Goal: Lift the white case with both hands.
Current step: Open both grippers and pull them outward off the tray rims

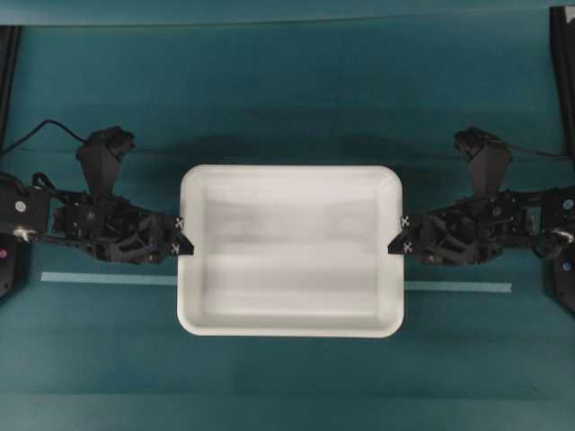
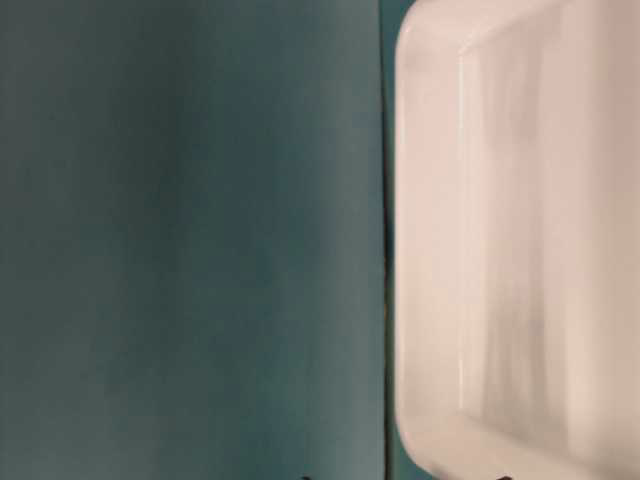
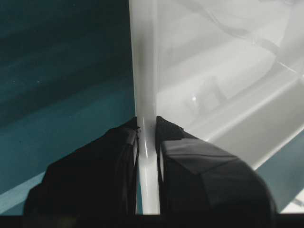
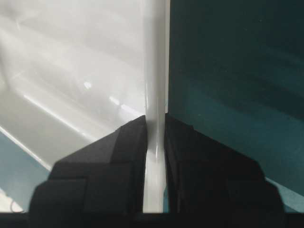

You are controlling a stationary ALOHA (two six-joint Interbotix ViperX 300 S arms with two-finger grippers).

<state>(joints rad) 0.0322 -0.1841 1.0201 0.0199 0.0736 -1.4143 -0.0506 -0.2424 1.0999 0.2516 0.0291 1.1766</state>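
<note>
Clamping left-edge rim: left gripper (image 1: pixel 182 241), fingers (image 3: pixel 118 156) pressed together on either side of the rim | clamping right-edge rim: right gripper (image 1: pixel 398 238), fingers (image 4: pixel 126 147) likewise | white case (image 1: pixel 292 251) at frame centre over the teal table (image 1: pixel 287 108) | pale tape strip (image 1: pixel 108 279) running behind it

Left gripper (image 1: pixel 182 244) jaws clamped on a rim, right gripper (image 1: pixel 399 241) likewise

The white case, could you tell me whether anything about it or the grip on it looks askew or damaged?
Nothing stands out. The white case sits square between the left gripper and right gripper, each with its jaws shut on the rim mid-side. No cracks or spills show; its inside is bare.
</note>
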